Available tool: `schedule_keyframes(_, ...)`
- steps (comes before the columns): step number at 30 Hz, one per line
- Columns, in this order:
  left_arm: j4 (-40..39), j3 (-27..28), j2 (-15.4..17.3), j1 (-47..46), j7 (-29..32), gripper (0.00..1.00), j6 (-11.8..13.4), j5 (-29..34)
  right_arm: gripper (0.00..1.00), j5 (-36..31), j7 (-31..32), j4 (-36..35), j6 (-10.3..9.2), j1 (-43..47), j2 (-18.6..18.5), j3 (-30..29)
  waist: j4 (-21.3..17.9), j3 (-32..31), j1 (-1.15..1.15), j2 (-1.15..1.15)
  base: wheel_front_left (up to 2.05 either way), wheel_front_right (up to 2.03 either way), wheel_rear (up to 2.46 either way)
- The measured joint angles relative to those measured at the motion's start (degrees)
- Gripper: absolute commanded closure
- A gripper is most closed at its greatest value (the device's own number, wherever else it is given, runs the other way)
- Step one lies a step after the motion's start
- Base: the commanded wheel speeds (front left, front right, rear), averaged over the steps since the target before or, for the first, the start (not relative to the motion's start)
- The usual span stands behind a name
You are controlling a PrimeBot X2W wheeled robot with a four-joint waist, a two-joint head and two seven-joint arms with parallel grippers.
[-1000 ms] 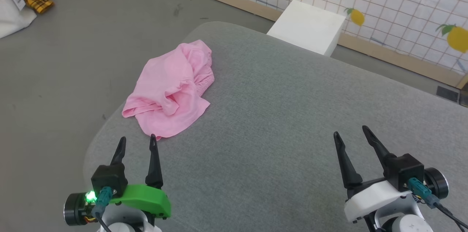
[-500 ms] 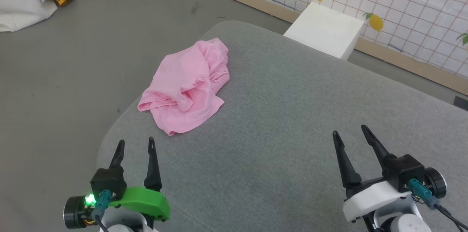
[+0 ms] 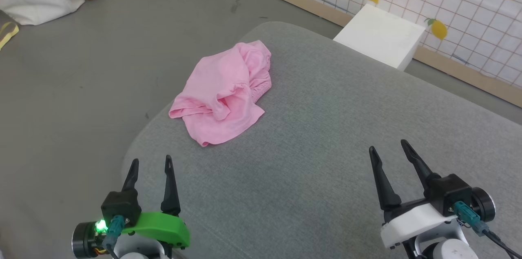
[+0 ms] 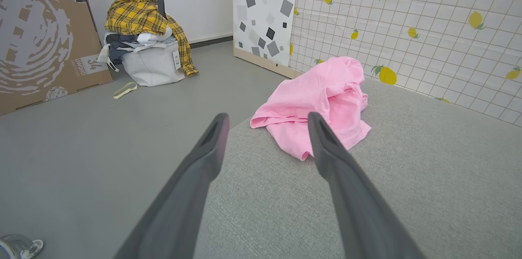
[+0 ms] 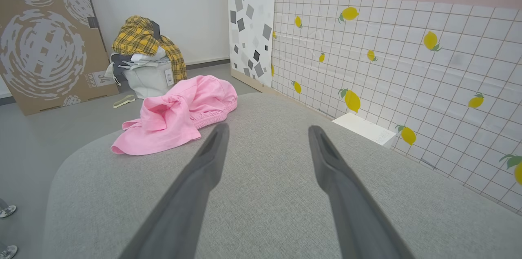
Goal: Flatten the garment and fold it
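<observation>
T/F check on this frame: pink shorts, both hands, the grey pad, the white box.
1. The garment lies bunched near an edge of the grey pad. True.
2. The left hand is shut on the garment. False: it is open and apart from the cloth.
3. The right hand is open and empty. True.
4. The garment is folded into a neat rectangle. False: it is a crumpled heap, not yet flattened.
5. The white box sits on the pad. False: it stands beyond the pad, by the lemon-patterned wall.
</observation>
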Motion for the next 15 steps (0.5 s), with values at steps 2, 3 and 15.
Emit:
schedule_keyframes(2, 0.2, -0.1, 0.1, 0.0, -0.2, 0.0, 0.1, -0.6, 0.0, 0.1, -0.3, 0.1, 0.0, -0.2, 0.0, 0.0, 0.4, 0.0, 0.0, 0.0, 0.0, 0.0, 0.0)
schedule_keyframes(3, 0.4, -0.2, 0.1, 0.0, -0.3, 0.0, 0.1, -1.0, 0.0, 0.1, -0.4, 0.2, 0.0, -0.2, 0.0, 0.0, 0.7, 0.0, 0.0, 0.0, 0.0, 0.0, 0.0)
schedule_keyframes(15, 0.9, -0.8, 1.1, 0.0, -1.1, 0.0, 0.9, -1.9, 0.0, 0.6, -1.2, 0.8, 0.0, -0.9, 0.0, 0.2, 2.1, -0.4, 0.0, 0.0, 0.0, 0.0, 0.0)
